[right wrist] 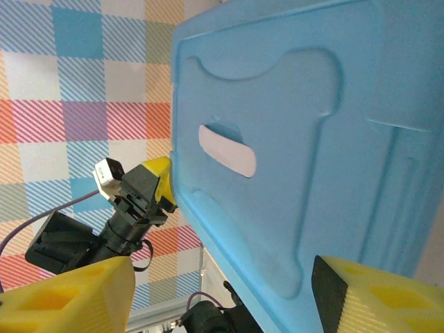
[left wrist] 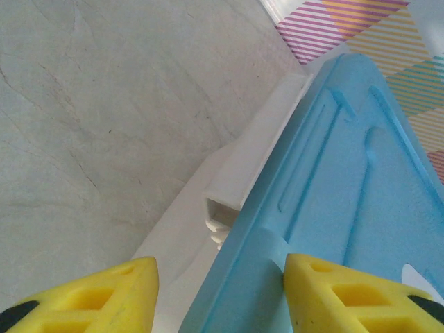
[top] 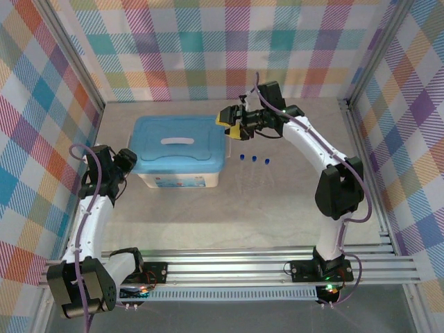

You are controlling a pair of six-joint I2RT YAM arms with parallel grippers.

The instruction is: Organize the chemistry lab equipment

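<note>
One blue lid (top: 177,142) on one white tub (top: 180,180); three blue-capped tubes (top: 254,159) on the tabletop (top: 263,201). Right gripper (top: 230,123) apart; left gripper (left wrist: 220,277)'s grip unclear.

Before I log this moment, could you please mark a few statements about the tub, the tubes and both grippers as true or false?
1. The blue lid sits on the white tub. True.
2. The three blue-capped tubes are on the table, right of the tub. True.
3. The left gripper is over the tubes. False: it is at the tub's left side, with its fingers on either side of the lid's edge.
4. The right gripper is beside its own base. False: it reaches to the lid's far right corner.
</note>
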